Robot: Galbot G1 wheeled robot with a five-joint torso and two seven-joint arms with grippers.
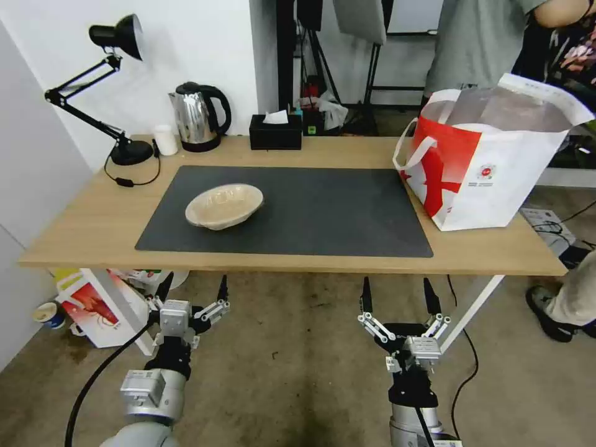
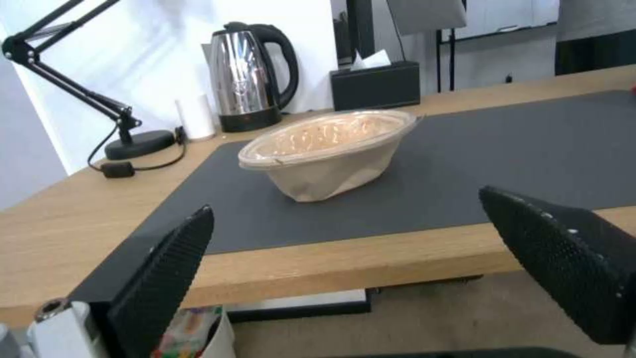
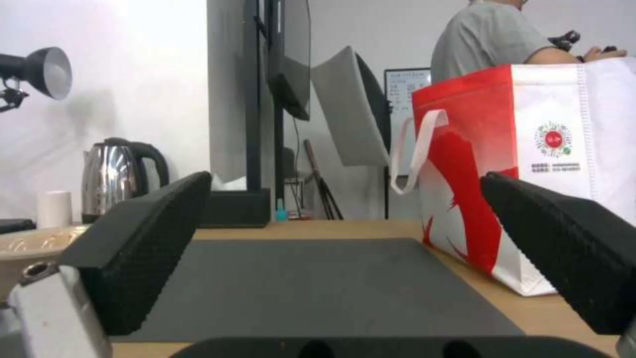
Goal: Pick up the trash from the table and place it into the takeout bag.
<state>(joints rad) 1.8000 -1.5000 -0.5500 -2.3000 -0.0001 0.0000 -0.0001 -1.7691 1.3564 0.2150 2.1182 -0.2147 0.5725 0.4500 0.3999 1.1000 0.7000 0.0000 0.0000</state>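
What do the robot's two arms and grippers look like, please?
Both arms are silver-grey metal with black wrist sections. The left gripper and right gripper have silver linkages and slim black jaws with dimpled pads. A black cable runs along the left arm.

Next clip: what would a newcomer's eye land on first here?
The large white takeout bag with a red side panel standing open at the table's right end, then the shallow beige oval bowl alone on the dark grey mat's left half. Below the table's front edge, the left gripper and right gripper hover, jaws open.
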